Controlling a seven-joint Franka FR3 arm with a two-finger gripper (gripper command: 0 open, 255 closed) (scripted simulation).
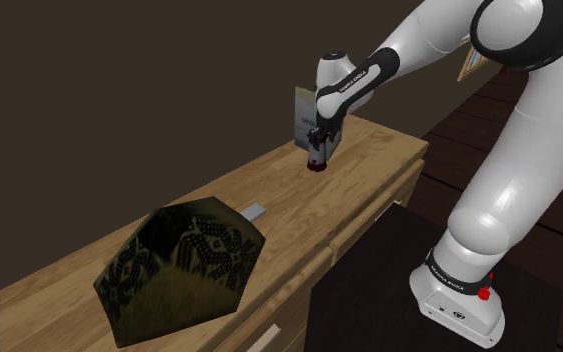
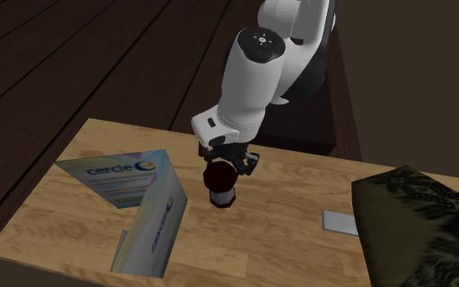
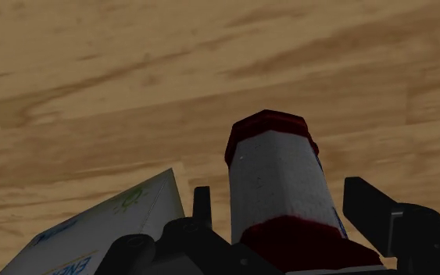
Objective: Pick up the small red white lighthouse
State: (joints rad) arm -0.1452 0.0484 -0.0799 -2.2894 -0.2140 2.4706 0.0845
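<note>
The small lighthouse (image 2: 219, 186) has a white body with dark red bands at both ends. It stands upright by my black gripper (image 2: 222, 175) on the wooden tabletop (image 2: 284, 236). In the wrist view the lighthouse (image 3: 277, 180) runs out between the two fingers (image 3: 366, 207), which are open around its near end. In the shoulder view the gripper (image 1: 317, 150) is at the lighthouse (image 1: 316, 160) near the far end of the table. Its base rests on the wood.
A folded leaflet (image 2: 142, 204) with a blue logo stands just beside the lighthouse, also in the wrist view (image 3: 93, 230). A large dark patterned bag (image 1: 184, 265) fills the table's near end. A small flat grey card (image 2: 340, 222) lies next to it. Drawers front the table (image 1: 369, 215).
</note>
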